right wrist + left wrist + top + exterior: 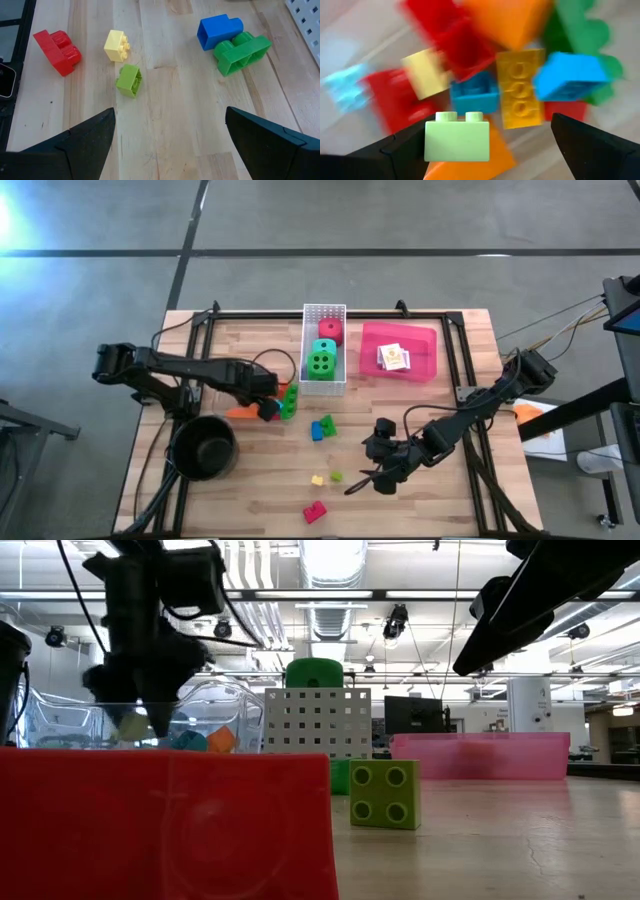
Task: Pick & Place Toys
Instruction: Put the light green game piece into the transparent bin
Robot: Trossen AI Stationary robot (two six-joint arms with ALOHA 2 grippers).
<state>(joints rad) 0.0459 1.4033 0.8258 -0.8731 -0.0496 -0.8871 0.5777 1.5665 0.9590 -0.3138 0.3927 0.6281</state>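
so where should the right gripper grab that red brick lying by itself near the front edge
Take the red brick across its long flat side walls, coming straight down from above. It seems to lie tipped, studs facing sideways, and nothing crowds it; the yellow brick lies apart. The open right gripper would probably need turning so its fingers straddle the narrow width.

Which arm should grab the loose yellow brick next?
Right. Its open tool hangs beside the yellow brick on the table; the left tool is farther off, open above other bricks.
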